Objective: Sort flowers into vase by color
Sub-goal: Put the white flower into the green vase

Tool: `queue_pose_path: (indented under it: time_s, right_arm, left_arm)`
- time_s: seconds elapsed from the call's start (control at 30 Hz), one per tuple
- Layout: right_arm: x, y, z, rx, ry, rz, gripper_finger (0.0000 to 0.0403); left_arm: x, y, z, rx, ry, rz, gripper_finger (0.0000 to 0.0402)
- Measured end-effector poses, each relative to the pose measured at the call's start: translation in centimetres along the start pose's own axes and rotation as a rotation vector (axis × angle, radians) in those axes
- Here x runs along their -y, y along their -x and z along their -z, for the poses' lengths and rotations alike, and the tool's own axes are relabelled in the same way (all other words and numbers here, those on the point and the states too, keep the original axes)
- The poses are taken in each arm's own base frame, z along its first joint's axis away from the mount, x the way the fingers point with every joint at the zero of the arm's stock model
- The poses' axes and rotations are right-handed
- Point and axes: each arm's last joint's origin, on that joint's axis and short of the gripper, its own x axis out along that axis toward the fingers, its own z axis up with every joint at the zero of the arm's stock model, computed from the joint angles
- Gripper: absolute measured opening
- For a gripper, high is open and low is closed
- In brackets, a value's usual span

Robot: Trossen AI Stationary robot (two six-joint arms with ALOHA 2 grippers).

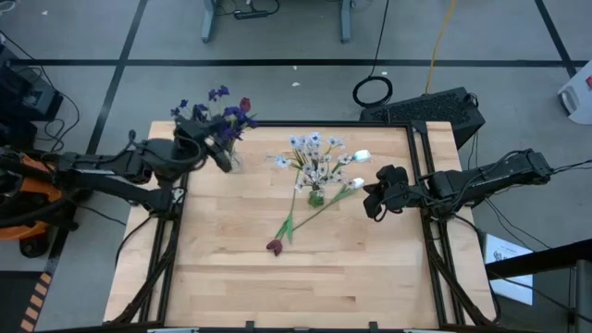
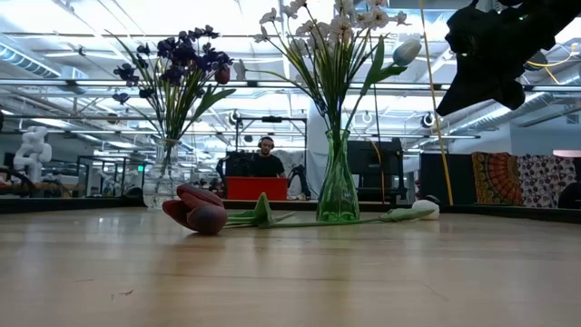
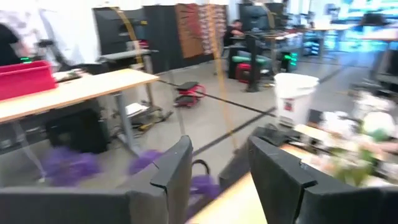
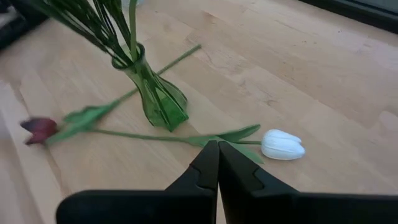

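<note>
High view, flowers on table: a dark red tulip (image 1: 274, 246) and a white tulip (image 1: 355, 183) lie flat on the wooden table (image 1: 305, 277), stems crossing by the dark red tulip's leaves.
Dark red tulip: bud towards the near edge, well out from the green vase; in the low view it lies in front, bud to the left.
White tulip: bud just beside the right gripper's side of the green vase; stem runs under the vase's foot line towards the red one.
Green vase: upright, mid-table, holds pale white-lilac clusters (image 1: 313, 148) and one white tulip bud (image 1: 361, 155).
Clear vase (image 2: 163, 177): upright at the far left corner, holds purple-blue clusters (image 1: 227, 116) and one dark red bud (image 1: 244, 104).
Left gripper (image 1: 218, 154): raised high above the table, clear of the purple blooms; fingers parted, nothing seen between them in the left wrist view.
Right gripper (image 4: 218, 163): raised above the table, right of the green vase; fingers pressed together, empty, tips just right of the white tulip's bud.
Background: a seated person (image 2: 266, 156) behind a red box, beyond the table.
</note>
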Motion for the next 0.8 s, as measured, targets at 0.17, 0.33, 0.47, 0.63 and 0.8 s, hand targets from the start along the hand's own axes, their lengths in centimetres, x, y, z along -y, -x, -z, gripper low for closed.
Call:
queue_pose_path:
  time_s: [0.17, 0.33, 0.47, 0.63, 0.8]
  right_arm:
    - [0.3, 0.0, 0.3, -0.026, 0.065, 0.028, 0.0]
    - [0.7, 0.1, 0.8, -0.106, 0.059, 0.042, 0.0]
    - [1.4, 0.2, 1.4, -0.221, 0.073, 0.069, 0.0]
    - [2.2, 0.5, 2.0, -0.303, 0.117, 0.134, 0.0]
    - [2.2, 0.5, 2.1, -0.325, 0.092, 0.129, 0.0]
  left_arm:
    - [3.9, -0.1, 0.7, -0.033, -0.006, 0.104, 0.0128]
    - [7.9, 0.3, 1.4, -0.076, -0.013, 0.164, 0.0093]
    - [10.4, 1.3, 1.4, -0.091, -0.04, 0.238, 0.0054]
    - [11.9, 2.9, 1.7, -0.12, 0.085, 0.287, 0.0006]
    - [11.9, 3.8, 3.4, -0.257, 0.205, 0.286, 0.0003]
